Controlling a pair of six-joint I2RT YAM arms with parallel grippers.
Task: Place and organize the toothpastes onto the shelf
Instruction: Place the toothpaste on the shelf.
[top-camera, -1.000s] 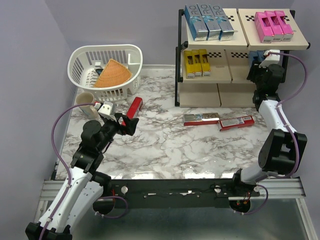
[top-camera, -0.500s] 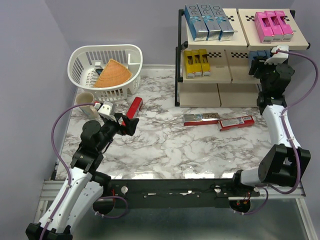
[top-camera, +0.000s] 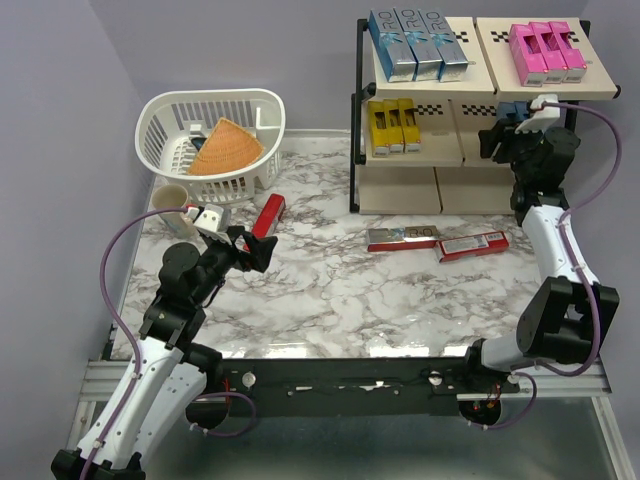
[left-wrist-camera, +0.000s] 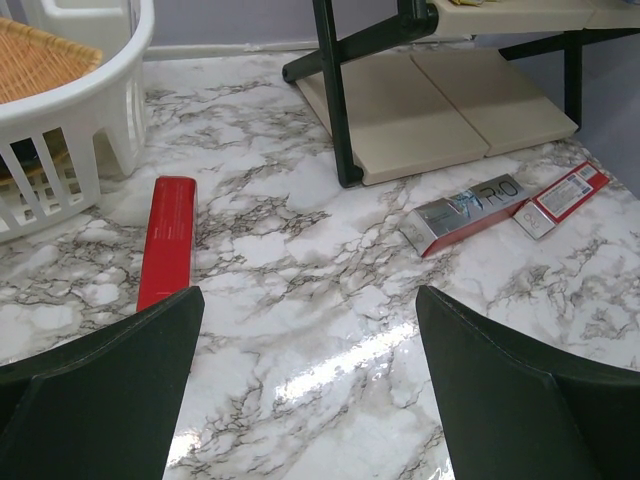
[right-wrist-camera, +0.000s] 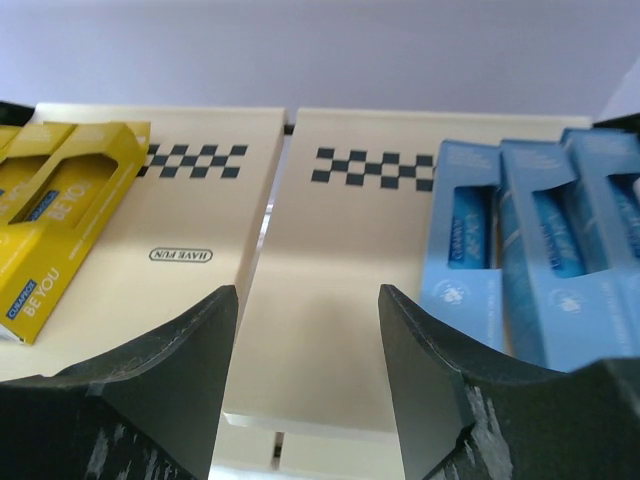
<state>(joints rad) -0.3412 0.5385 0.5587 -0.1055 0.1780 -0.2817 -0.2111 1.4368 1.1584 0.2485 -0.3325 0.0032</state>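
A toothpaste (top-camera: 402, 238) lies on the worktop (top-camera: 340, 300) in front of the shelf (top-camera: 400, 190). The basket (top-camera: 210, 96) stands left of the shelf.

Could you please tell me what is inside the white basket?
An orange woven wedge lies in the basket. Something dark shows beside it, mostly covered by the wedge and the basket wall, so I cannot identify it.
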